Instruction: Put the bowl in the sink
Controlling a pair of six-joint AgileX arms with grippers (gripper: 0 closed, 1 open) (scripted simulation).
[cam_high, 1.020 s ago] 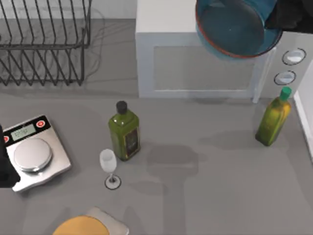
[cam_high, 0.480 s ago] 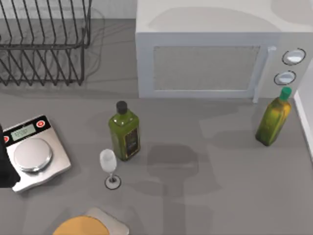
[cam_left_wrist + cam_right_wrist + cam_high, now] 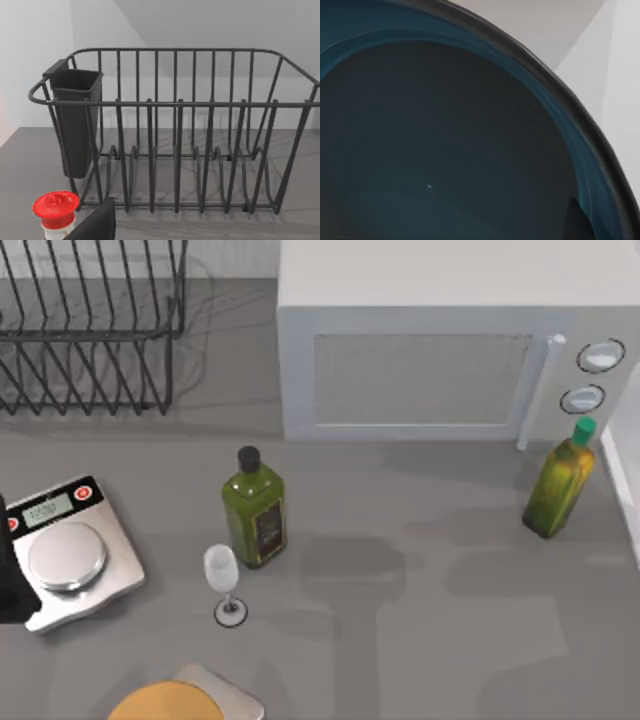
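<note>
Right wrist view: bowl (image 3: 445,150) fills the frame close under the camera, right gripper's finger state can't be told; left arm parked at table's left edge by the scale (image 3: 70,565); risk: bowl slipping or clipping the microwave (image 3: 420,350).

rack (image 3: 90,330): back left of table, holder (image 3: 75,120) hung on one end
microwave (image 3: 440,350): back, centre to right
scale (image 3: 70,555): left edge, in front of rack
bottle A (image 3: 254,510): centre-left, in front of microwave's left end
glass (image 3: 224,582): just in front-left of bottle A
bottle B (image 3: 558,480): right, in front of microwave's knobs
board (image 3: 185,700): front edge, in front of glass
bowl (image 3: 445,150): close under the right wrist camera
</note>
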